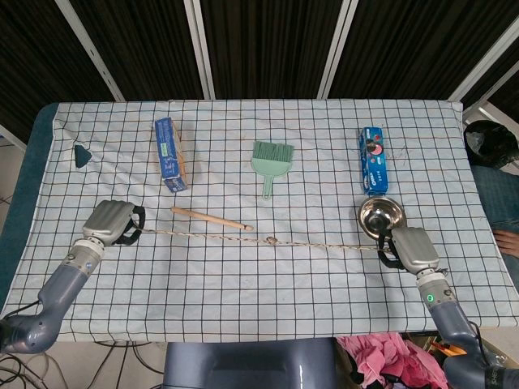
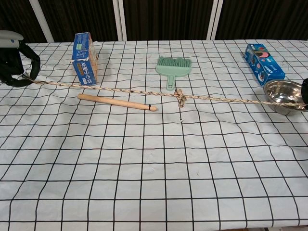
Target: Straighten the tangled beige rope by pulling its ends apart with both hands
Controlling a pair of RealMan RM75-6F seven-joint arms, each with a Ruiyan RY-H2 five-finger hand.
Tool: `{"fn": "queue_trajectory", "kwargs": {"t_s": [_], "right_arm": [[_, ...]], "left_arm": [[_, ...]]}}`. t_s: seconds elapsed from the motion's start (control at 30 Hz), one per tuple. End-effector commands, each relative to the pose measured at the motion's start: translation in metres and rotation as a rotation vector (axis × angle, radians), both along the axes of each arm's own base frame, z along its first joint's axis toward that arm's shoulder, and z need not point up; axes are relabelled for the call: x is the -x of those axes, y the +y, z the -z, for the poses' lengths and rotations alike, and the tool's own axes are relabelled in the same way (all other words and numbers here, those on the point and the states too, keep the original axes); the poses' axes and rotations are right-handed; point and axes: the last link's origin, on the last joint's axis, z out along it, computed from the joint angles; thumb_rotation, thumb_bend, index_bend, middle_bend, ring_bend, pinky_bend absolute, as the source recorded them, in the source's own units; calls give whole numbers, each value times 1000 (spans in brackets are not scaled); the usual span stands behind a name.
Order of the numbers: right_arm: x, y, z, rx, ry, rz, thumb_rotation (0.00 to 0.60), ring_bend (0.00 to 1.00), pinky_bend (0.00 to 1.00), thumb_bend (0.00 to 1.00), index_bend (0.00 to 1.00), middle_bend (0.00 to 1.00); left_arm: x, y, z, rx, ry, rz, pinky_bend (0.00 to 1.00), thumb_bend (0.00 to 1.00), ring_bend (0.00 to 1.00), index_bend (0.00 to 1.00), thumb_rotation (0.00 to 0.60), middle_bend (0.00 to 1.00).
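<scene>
Worktop [image 1: 243,284] under a white cloth with a black grid carries everything. Across it the beige rope [image 1: 203,235] runs in a nearly straight, taut line from one side to the other, with one small knot [image 1: 273,241] left near its middle, just below the tip of the wooden stick [image 1: 212,218].

The left robot hand [image 1: 112,222] sits near the left edge, fingers curled around the rope's left end. The right robot hand [image 1: 409,249] is far over on the right, just beside the steel bowl [image 1: 381,217], fingers closed on the other end; in the chest view only a sliver of it shows at the frame edge, so the grip itself is best judged from the head view, and even there it is probably, not plainly, a full wrap.

Farther back stand a blue box [image 1: 171,154] on the left, a blue biscuit packet [image 1: 374,159] on the right, and a green hand brush [image 1: 271,162] between them. A small dark green triangle [image 1: 81,155] lies near the far left edge.
</scene>
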Motion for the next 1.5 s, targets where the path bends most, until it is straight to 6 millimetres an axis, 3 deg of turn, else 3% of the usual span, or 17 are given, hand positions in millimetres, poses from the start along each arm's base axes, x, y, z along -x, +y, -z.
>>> {"fn": "queue_trajectory", "kwargs": {"t_s": [0.03, 0.33, 0.6, 1.13, 1.5], "right_arm": [[13, 4, -7, 10, 13, 30, 600, 1000, 935, 478, 658, 860], [44, 14, -20, 39, 29, 108, 600, 1000, 935, 478, 658, 860], [61, 17, -19, 37, 49, 140, 600, 1000, 935, 479, 658, 860], [76, 11, -19, 54, 74, 177, 600, 1000, 935, 479, 660, 861], [83, 8, -9, 30, 75, 208, 600, 1000, 936, 462, 659, 860]], "left_arm": [[15, 0, -4, 2, 2, -29, 833, 504, 925, 635, 600, 1000], [47, -2, -6, 6, 3, -88, 833, 504, 925, 636, 600, 1000], [68, -3, 3, 25, 6, -119, 833, 504, 925, 635, 600, 1000], [84, 2, 11, 32, 18, -143, 833, 503, 925, 636, 600, 1000], [92, 1, 33, 59, 23, -150, 833, 503, 924, 599, 600, 1000]]}}
